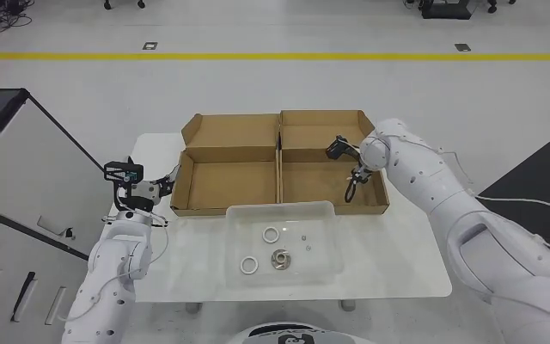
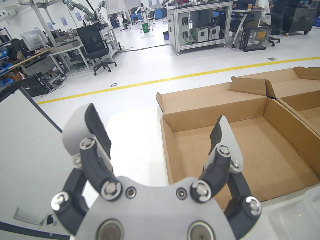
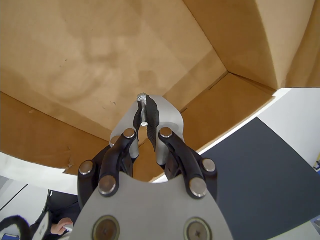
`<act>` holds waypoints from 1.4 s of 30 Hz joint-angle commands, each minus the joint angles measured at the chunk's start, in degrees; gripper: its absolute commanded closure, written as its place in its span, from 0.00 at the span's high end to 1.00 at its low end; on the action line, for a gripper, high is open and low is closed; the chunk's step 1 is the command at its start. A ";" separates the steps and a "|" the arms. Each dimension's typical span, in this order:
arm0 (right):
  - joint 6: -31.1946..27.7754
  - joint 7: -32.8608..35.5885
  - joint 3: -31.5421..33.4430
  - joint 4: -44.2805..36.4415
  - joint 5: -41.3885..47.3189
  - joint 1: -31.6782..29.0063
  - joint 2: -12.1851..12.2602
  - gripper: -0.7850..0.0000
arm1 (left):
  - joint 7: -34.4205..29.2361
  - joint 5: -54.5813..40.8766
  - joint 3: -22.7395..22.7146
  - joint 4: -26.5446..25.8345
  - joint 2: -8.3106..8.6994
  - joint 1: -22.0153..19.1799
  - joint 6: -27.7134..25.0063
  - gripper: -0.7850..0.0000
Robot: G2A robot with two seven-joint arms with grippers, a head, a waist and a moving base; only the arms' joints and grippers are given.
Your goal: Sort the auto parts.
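Observation:
My right gripper (image 3: 145, 101) is shut on a threaded metal bolt (image 3: 143, 112), held inside the right cardboard box (image 1: 374, 185) near its right wall, just above the floor. In the top view that gripper (image 1: 350, 195) hangs over the right box's floor. My left gripper (image 2: 155, 123) stands open with nothing between its fingers, beside the left cardboard box (image 2: 282, 148) at the table's left side (image 1: 168, 185). A clear plastic tray (image 1: 322, 209) in front of the boxes holds two white rings (image 1: 270, 233) (image 1: 249, 265), a metal flanged part (image 1: 279, 258) and small pieces (image 1: 307, 237).
Both boxes have their lids folded open toward the far side (image 1: 232, 133). The white table (image 1: 412, 258) has free room to the right of the tray. A grey panel (image 1: 34, 172) stands at the left of the table.

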 commanded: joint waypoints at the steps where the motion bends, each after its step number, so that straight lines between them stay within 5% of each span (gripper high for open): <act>1: -0.11 -0.23 -0.07 0.23 -0.19 -0.38 -0.08 0.00 | 0.00 0.00 0.00 0.00 0.00 0.00 0.00 1.00; 10: -0.59 -0.22 0.15 1.52 -0.56 -0.82 -0.43 0.00 | 0.00 0.00 0.00 0.00 0.00 0.00 0.00 1.00; 14: -0.79 -0.18 0.36 1.85 -0.51 -0.79 -0.60 0.24 | 0.00 0.00 0.00 0.00 0.00 0.00 0.00 1.00; 23: -1.47 -0.13 0.87 2.10 -0.47 -0.69 -0.90 0.35 | 0.00 0.00 0.00 0.00 0.00 0.00 0.00 1.00; 25: -1.76 0.06 1.11 1.95 -0.35 -0.54 -0.91 0.45 | 0.00 0.00 0.00 0.00 0.00 0.00 0.00 1.00; 26: -1.89 0.15 1.30 1.81 -0.21 -0.43 -0.89 0.62 | 0.00 0.00 0.00 0.00 0.00 0.00 0.00 1.00; 27: -2.02 0.27 1.47 1.64 -0.17 -0.36 -0.86 0.93 | 0.00 0.00 0.00 0.00 0.00 0.00 0.00 1.00; 28: -2.07 0.24 1.69 1.40 -0.16 -0.27 -0.81 1.00 | 0.00 0.00 0.00 0.00 0.00 0.00 0.00 1.00; 42: -5.82 5.82 9.30 -14.17 2.05 -0.92 2.88 1.00 | 0.00 0.00 0.00 0.00 0.00 0.00 0.00 1.00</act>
